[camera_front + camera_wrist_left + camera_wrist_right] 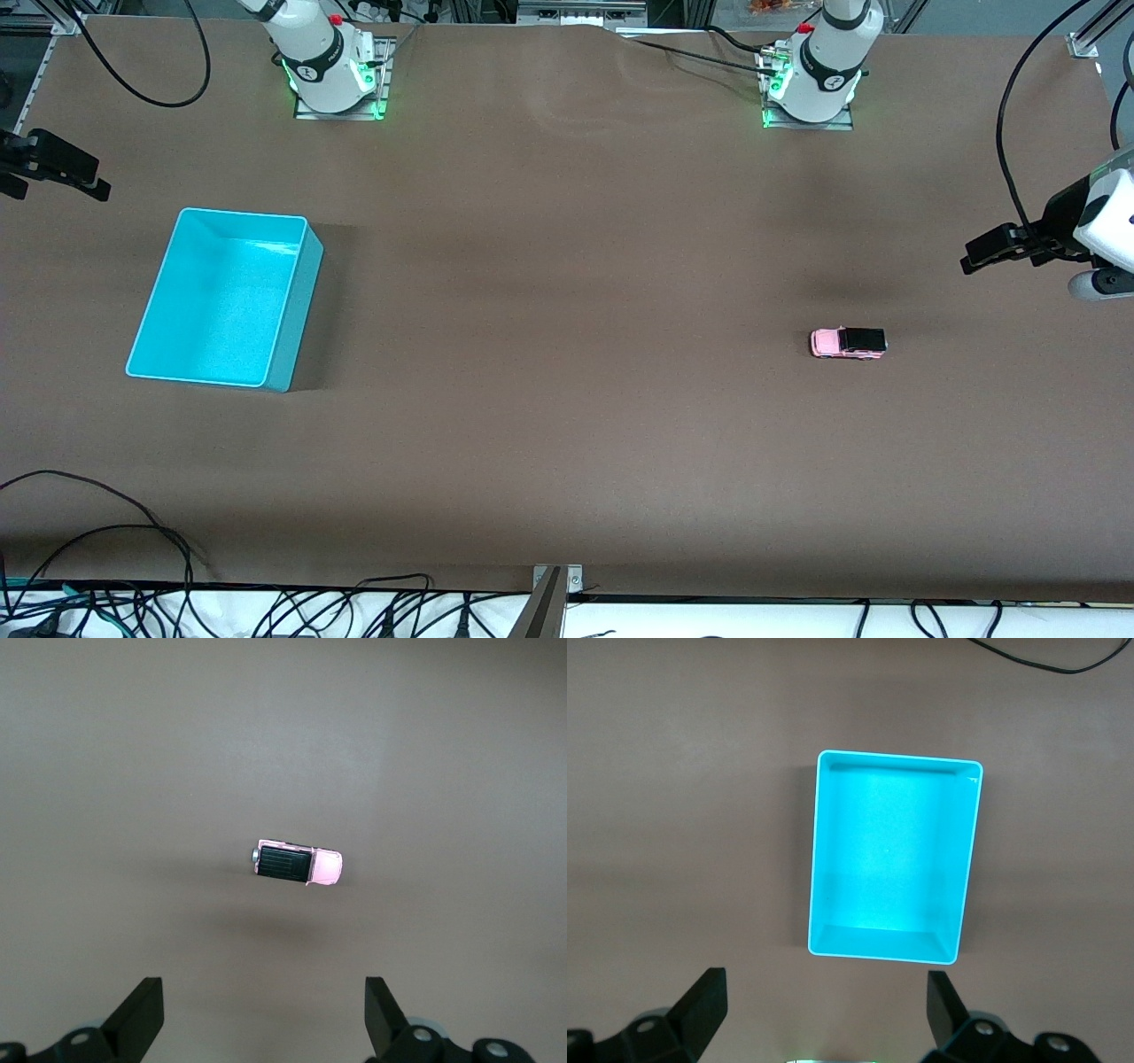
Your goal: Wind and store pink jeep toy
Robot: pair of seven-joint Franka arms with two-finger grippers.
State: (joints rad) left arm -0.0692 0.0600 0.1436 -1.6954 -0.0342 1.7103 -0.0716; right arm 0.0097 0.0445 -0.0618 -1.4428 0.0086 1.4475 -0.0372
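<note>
— Jeep first: where does it sit?

— Pink jeep toy [848, 342] stands on its wheels on the brown surface [567, 425], in the lower right part of the front view, toward the left arm's end. Its black roof points to the frame's right edge, its pink hood to the frame's middle. Nothing touches it.

— And the left tool?

— Left tool [997, 247] hangs at the right edge of the front view, above the surface and higher in the frame than the jeep, well apart from it. In the left wrist view its fingers [140, 1017] spread wide, with the jeep [296, 864] at the frame's centre between them, farther off.

— The other arm?

— Right tool [66, 173] hovers at the left edge of the front view, upper left, near the cyan bin [288, 328]. Its fingers [702, 1005] also spread wide in the right wrist view, with the bin [819, 846] lying mid-frame, its inside bare.

— Bin and jeep?

— Well apart, at different ends of the surface.
</note>
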